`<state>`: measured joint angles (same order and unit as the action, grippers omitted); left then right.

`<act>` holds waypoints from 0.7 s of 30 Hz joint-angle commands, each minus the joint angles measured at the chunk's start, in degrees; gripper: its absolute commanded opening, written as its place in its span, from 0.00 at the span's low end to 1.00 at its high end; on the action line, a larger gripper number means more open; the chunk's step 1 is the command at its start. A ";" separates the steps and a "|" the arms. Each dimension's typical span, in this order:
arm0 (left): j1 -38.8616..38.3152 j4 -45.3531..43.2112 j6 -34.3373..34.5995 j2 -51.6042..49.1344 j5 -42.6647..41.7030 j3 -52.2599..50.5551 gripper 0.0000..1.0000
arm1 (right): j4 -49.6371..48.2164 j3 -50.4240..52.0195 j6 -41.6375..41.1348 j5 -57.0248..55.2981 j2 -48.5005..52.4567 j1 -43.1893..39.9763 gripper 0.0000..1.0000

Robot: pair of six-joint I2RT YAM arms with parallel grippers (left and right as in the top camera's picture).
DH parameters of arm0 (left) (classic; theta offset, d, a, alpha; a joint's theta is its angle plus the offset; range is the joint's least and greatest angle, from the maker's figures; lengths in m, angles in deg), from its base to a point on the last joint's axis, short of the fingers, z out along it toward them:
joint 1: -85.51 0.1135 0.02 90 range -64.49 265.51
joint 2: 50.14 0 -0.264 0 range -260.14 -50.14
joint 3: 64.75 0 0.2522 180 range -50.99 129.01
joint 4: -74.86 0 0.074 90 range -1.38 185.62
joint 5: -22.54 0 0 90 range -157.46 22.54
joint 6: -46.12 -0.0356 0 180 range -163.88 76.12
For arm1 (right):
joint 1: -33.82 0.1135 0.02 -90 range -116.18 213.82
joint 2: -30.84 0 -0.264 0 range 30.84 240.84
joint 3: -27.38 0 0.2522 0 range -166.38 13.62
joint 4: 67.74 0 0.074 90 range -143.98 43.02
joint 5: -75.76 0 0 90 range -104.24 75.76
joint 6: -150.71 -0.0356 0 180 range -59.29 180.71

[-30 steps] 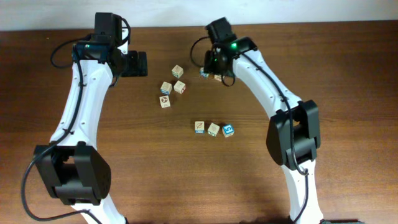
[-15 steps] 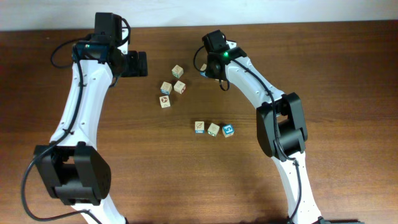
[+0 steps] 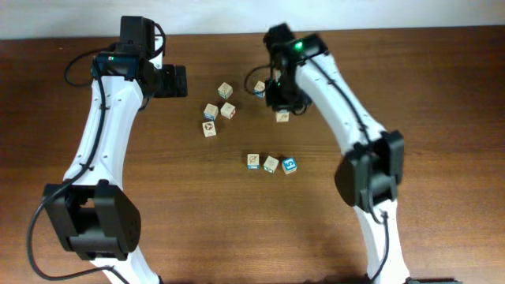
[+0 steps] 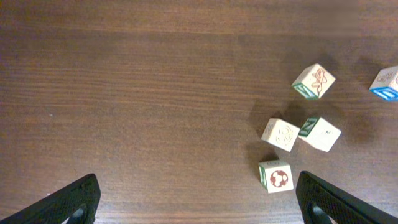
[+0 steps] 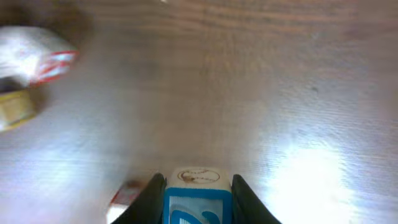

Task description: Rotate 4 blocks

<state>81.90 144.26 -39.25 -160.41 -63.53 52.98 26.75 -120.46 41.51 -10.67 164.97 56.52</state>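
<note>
From my console this looks like a robotics lab bench. Two white-and-black robot arms [image 3: 102, 134] trailing loose black cables [image 3: 75, 71] stand at a dark-wood table [image 3: 442, 118] against a plain pale wall [image 3: 394, 14]. Small printed wooden blocks [image 3: 271, 163] lie scattered across the tabletop.

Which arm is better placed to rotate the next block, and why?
Right: the right gripper has a blue-and-white block clamped between its two fingers. The left gripper hangs open and holds nothing.

L arm [image 3: 101, 130], R arm [image 3: 335, 95] white, blk joints, cables; L hand [image 4: 196, 186] blk; green LED [image 3: 297, 45] on R.
</note>
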 commanded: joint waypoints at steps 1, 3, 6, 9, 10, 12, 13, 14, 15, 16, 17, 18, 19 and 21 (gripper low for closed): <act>-0.07 -0.02 0.94 -0.74 0.57 1.05 0.99 | 5.35 -3.41 2.49 0.66 -13.51 0.04 0.23; -0.07 -0.02 0.94 -0.74 0.59 1.05 0.99 | 9.86 -3.39 2.45 -0.17 -17.55 0.04 0.23; -0.07 -0.02 0.94 -0.74 0.57 1.05 0.99 | 16.59 -0.92 2.21 -3.13 -18.75 0.04 0.22; -0.07 -0.02 0.94 -0.74 0.59 1.05 0.99 | 13.42 8.94 2.23 -3.21 -18.69 0.04 0.22; -0.07 -0.02 0.94 -0.74 0.59 1.05 0.99 | 9.25 15.43 2.03 -3.76 -18.69 0.04 0.22; -0.07 -0.02 0.94 -0.74 0.57 1.05 0.99 | 2.62 24.55 0.33 -7.37 -18.69 -0.02 0.22; -0.07 -0.02 0.94 -0.74 0.57 1.05 0.99 | -1.88 30.21 0.31 -7.04 -18.69 -0.20 0.23; -0.07 -0.02 0.94 -0.74 0.59 1.05 0.99 | -7.65 36.50 0.35 -7.10 -18.69 -0.35 0.22; -0.07 -0.02 0.94 -0.74 0.59 1.05 0.99 | -10.51 39.19 0.57 -7.21 -18.69 -0.35 0.23; -0.07 -0.02 0.94 -0.74 0.59 1.05 0.99 | -14.56 42.66 0.92 -7.30 -18.69 -0.33 0.22; -0.07 -0.02 0.94 -0.74 0.57 1.05 0.99 | -17.94 45.38 0.96 -7.26 -18.67 -0.33 0.22; -0.07 -0.02 0.94 -0.74 0.59 1.05 0.99 | -21.77 48.59 0.92 -6.93 -18.67 -0.33 0.23; -0.07 -0.02 0.94 -0.74 0.59 1.05 0.99 | -24.37 51.01 0.90 -6.49 -18.62 -0.33 0.22; -0.07 -0.02 0.94 -0.74 0.59 1.05 0.99 | -26.64 53.18 0.94 -4.52 -18.60 -0.33 0.22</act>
<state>81.88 144.33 -39.23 -160.41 -63.51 53.13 1.38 -69.23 42.71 -16.51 147.18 56.45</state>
